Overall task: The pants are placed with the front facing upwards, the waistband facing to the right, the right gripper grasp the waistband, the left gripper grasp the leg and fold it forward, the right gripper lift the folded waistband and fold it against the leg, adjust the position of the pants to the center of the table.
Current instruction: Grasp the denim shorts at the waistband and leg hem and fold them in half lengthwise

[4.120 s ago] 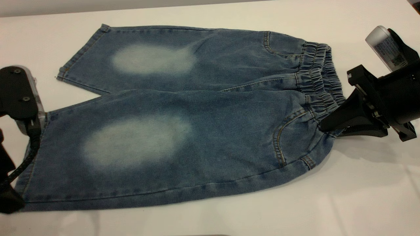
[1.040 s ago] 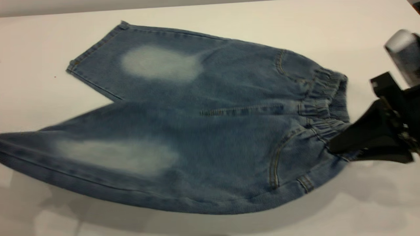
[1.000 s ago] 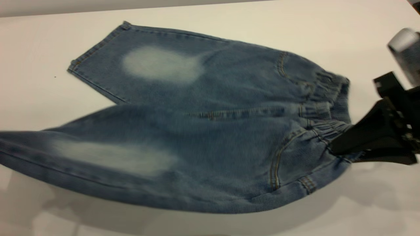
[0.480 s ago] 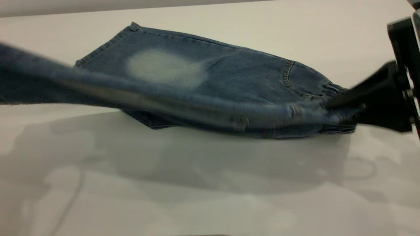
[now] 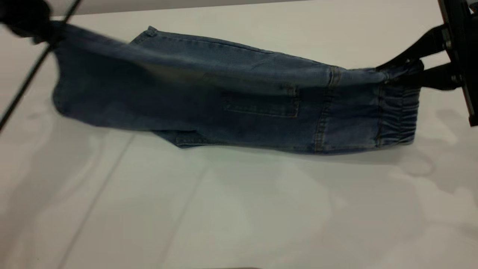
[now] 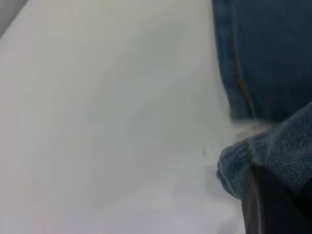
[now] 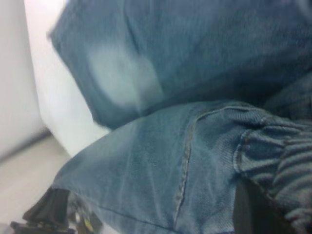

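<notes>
The blue denim pants [image 5: 239, 104] hang stretched in the air between my two grippers, their near half lifted so the back pocket [image 5: 261, 104] faces the exterior camera. The far leg [image 5: 209, 41] still lies on the white table [image 5: 239, 209]. At the far left, my left gripper [image 5: 50, 31] is shut on the lifted leg's hem [image 6: 239, 168], with a dark finger [image 6: 265, 207] against the cloth. At the right edge, my right gripper [image 5: 390, 73] is shut on the gathered waistband [image 5: 397, 116], also seen as waistband [image 7: 287, 165] beside a finger [image 7: 248, 209].
A black cable [image 5: 26, 82] runs down from the left arm over the table's left side. The pants cast a broad shadow [image 5: 224, 175] on the near table. A pale knee patch [image 7: 122, 78] shows on the leg below.
Both grippers have risen and swung toward the far side, carrying the near leg and waistband up. The pale front patches have turned away and the back pocket now shows.
</notes>
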Tool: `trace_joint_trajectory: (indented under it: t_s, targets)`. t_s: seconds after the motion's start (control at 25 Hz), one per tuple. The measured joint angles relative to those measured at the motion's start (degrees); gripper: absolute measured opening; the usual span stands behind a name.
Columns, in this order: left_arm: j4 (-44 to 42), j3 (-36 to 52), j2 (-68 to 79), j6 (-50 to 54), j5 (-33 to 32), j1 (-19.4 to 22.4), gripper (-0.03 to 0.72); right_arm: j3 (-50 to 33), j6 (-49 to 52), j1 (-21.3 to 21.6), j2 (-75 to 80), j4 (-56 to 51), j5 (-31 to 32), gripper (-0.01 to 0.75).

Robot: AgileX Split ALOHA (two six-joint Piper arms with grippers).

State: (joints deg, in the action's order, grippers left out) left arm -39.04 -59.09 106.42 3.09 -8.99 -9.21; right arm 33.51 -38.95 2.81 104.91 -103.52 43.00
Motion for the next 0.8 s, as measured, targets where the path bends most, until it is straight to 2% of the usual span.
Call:
trace_joint_trajectory:
  t_s: [0.28, 0.48, 0.8]
  targets:
    - [0.0, -13.5, 13.1, 0.0, 2.9, -0.6, 0.076, 3.0, 8.6, -0.1, 0.2, -0.3, -10.8, 0.076]
    - [0.0, -17.8, 18.3, 0.0, 5.0, -0.7, 0.075, 4.9, 12.9, -0.1, 0.3, -0.5, -16.7, 0.083]
    - [0.0, -20.3, 21.0, 0.4, 6.7, -2.2, 0.087, 11.3, 13.6, -0.1, 7.3, -0.6, -17.7, 0.09]
